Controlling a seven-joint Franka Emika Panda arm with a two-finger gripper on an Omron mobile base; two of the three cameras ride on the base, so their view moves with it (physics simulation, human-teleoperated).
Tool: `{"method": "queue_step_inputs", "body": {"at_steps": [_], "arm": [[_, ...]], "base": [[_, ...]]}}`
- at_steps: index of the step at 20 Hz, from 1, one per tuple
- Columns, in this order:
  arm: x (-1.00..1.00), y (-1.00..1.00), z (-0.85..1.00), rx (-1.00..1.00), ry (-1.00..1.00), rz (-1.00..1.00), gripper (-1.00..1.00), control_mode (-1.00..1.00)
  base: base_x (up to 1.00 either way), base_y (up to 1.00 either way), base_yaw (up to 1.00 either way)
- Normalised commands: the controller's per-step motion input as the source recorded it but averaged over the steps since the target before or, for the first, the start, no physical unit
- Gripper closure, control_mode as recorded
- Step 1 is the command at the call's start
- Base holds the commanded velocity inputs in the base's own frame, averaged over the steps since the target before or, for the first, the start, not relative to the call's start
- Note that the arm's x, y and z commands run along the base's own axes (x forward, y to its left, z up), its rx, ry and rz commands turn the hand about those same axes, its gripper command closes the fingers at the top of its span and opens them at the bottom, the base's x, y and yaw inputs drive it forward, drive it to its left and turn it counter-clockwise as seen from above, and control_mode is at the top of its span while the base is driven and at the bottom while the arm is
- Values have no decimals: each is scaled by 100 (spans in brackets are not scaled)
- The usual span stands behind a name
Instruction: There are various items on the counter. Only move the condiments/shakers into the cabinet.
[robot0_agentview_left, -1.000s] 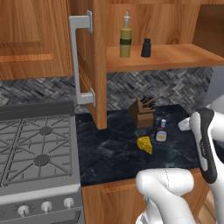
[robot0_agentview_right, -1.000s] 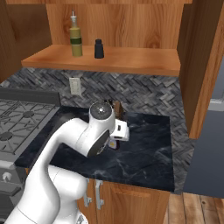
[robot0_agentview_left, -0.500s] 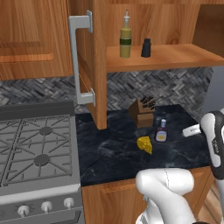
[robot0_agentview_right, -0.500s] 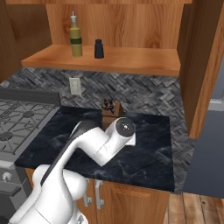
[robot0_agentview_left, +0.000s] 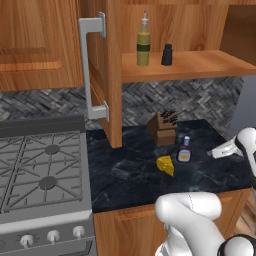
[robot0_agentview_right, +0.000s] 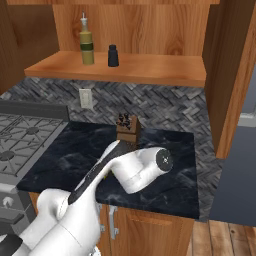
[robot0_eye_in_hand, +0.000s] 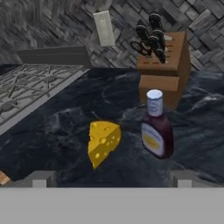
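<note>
The tall yellow-olive bottle (robot0_agentview_left: 143, 42) (robot0_agentview_right: 87, 42) and the small black shaker (robot0_agentview_left: 167, 55) (robot0_agentview_right: 113, 56) stand on the wall cabinet's shelf (robot0_agentview_left: 200, 65). Down on the black counter (robot0_agentview_left: 130, 170), the dark-purple bottle (robot0_agentview_left: 184, 150) (robot0_eye_in_hand: 156, 127) with a white cap stands upright. A cheese wedge (robot0_agentview_left: 166, 165) (robot0_eye_in_hand: 103, 141) lies to its left, and the knife block (robot0_agentview_left: 162, 128) (robot0_eye_in_hand: 164, 65) stands behind it. My gripper (robot0_agentview_left: 216, 151) (robot0_eye_in_hand: 111, 179) hovers low at the counter's right end, pointing at the bottle. It is open, a short way off, with nothing between its fingers.
The cabinet door (robot0_agentview_left: 107, 70) stands open left of the shelf, its grey handle (robot0_agentview_left: 87, 70) facing out. A gas stove (robot0_agentview_left: 40, 170) borders the counter on the left. A wall outlet (robot0_eye_in_hand: 104, 28) sits on the tiled backsplash. A wooden side panel (robot0_agentview_right: 227, 75) bounds the right.
My arm has swung down and to the right, bringing the hand low beside the counter's right end. The bottles, cheese and knife block have not moved.
</note>
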Motion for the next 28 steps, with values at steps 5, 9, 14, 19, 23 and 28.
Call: {"method": "queue_step_inputs", "body": {"at_steps": [5,9,14,19,23,28], "arm": [[15,-19,-33,15,-27,17,-100,-100],[13,-8,-28,11,-29,17,-100,-100],[8,0,-20,3,-17,9,-100,-100],[10,0,0,0,2,0,-100,-100],[33,0,0,0,3,2,-100,-100],[36,0,-9,0,3,6,-100,-100]], "base": [[0,0,0],[0,0,0],[0,0,0],[0,0,0],[0,0,0],[0,0,0]]}}
